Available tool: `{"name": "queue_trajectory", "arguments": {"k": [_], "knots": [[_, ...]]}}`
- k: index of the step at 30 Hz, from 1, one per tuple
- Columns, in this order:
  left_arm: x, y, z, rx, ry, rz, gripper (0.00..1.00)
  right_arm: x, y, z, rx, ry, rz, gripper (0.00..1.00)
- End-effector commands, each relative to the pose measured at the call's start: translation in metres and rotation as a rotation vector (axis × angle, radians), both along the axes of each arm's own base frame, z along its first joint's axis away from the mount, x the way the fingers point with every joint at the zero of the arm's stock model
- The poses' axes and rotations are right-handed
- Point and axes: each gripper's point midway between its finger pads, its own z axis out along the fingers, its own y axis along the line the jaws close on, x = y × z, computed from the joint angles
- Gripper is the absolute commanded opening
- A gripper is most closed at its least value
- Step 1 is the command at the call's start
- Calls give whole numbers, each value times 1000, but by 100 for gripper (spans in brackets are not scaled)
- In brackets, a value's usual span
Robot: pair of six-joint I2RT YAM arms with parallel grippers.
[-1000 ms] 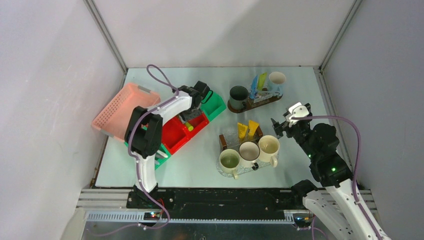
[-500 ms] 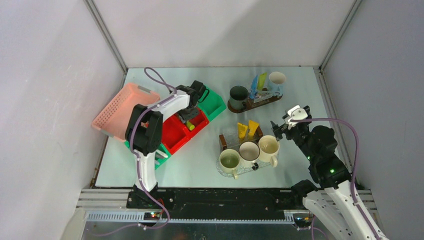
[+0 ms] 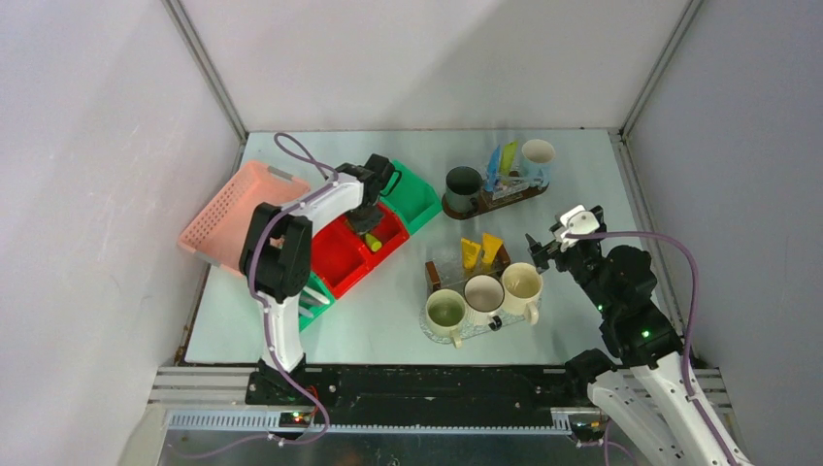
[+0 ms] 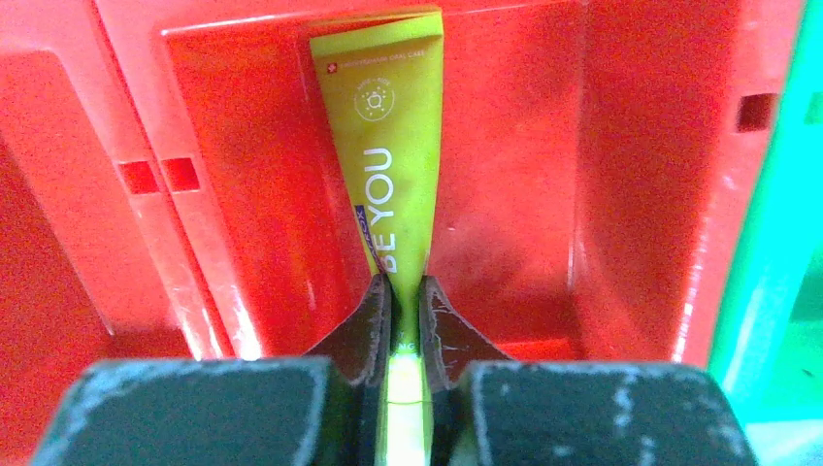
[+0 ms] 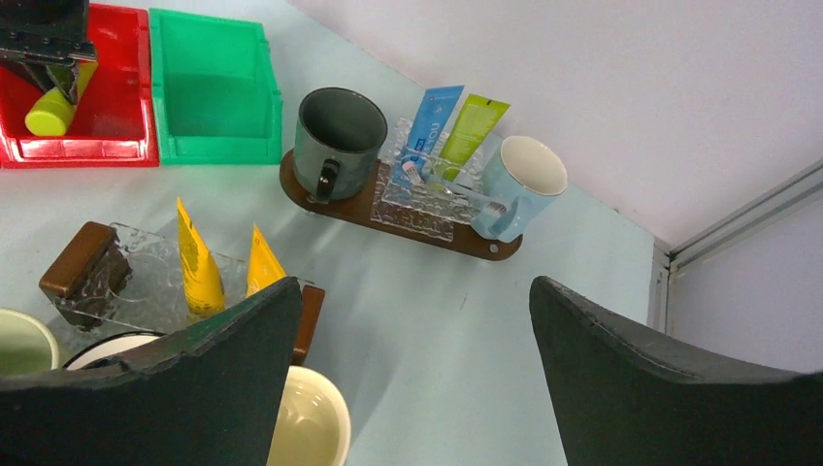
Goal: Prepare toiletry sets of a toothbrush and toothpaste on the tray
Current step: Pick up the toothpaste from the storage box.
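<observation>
Toothpaste clamped by left hand
Its yellow-green body runs ahead of the grip, down in the red bin; right hand is spread wide, empty, high above the table.

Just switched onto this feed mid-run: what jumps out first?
The left gripper pinches a yellow-green toothpaste tube inside the red bin, left of centre. To the right stand two trays: the near tray with three mugs and two yellow tubes, the far tray with a dark mug, a pale blue mug and blue and green tubes. The right gripper hangs open beside the near tray.
</observation>
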Motion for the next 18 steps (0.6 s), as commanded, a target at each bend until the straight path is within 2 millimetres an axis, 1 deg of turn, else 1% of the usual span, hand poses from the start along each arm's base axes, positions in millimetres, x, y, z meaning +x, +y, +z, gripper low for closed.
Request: {"name": "queue_trajectory", "arguments": {"k": [1, 2, 4, 10, 11, 12, 13, 14, 15, 16, 17, 18], "knots": [[16, -19, 43, -120, -129, 14, 9, 1, -1, 16, 31, -59, -6, 90], [17, -20, 52, -130, -149, 11, 5, 1, 0, 17, 37, -61, -2, 90], [17, -20, 64, -142, -176, 8, 1, 1, 2, 19, 42, -66, 5, 90], [15, -21, 91, -177, -232, -7, 0, -1, 5, 25, 62, -82, 25, 90], [14, -21, 99, -186, -250, -11, 0, -1, 7, 26, 68, -77, 34, 90], [13, -21, 100, -186, -255, -21, 0, -1, 8, 28, 74, -80, 38, 90], [14, -22, 110, -201, -286, -30, 0, -1, 10, 28, 83, -71, 45, 90], [14, -23, 113, -201, -300, -50, 0, -2, 11, 32, 91, -74, 50, 91], [13, -23, 123, -205, -327, -67, 0, -2, 14, 35, 106, -69, 62, 95], [13, -24, 127, -201, -350, -79, 0, -2, 16, 37, 115, -67, 69, 97], [12, -23, 137, -198, -380, -105, 0, -2, 19, 40, 132, -61, 79, 99], [12, -24, 140, -189, -404, -120, 0, -2, 21, 42, 141, -58, 86, 99]]}}
